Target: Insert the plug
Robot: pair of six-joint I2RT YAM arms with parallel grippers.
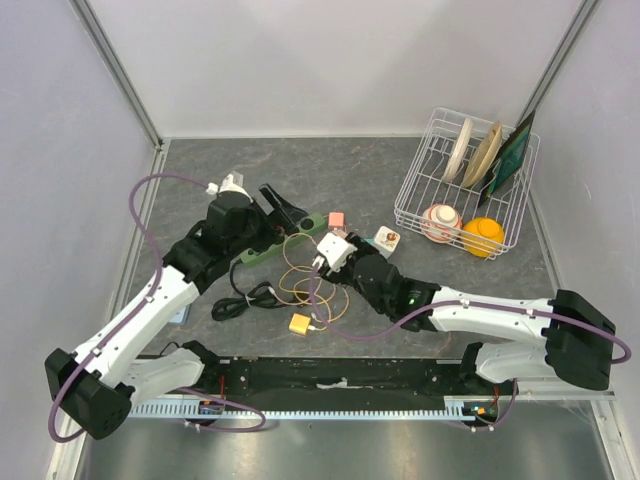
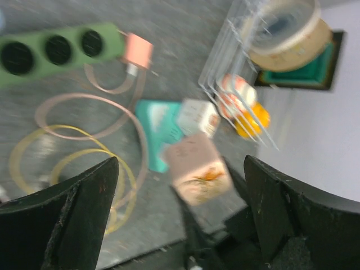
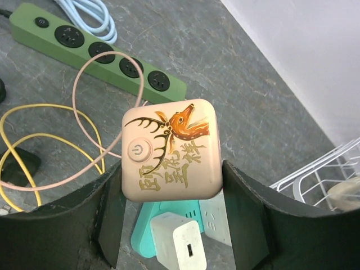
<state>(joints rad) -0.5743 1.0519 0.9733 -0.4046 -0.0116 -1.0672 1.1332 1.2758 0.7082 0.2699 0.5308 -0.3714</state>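
Observation:
My right gripper is shut on the plug, a beige cube with a deer picture and a power button, held above the table. The same plug shows in the top view, right of the green power strip. The strip lies up and to the left in the right wrist view, its sockets bare. My left gripper hovers open over the strip's right end. In the blurred left wrist view its fingers stand wide apart, with the plug beyond them.
Under the plug sits a teal and white socket cube with a white USB charger. A small pink plug, a yellow plug, and looped pink, yellow and black cables lie around. A wire dish rack stands right.

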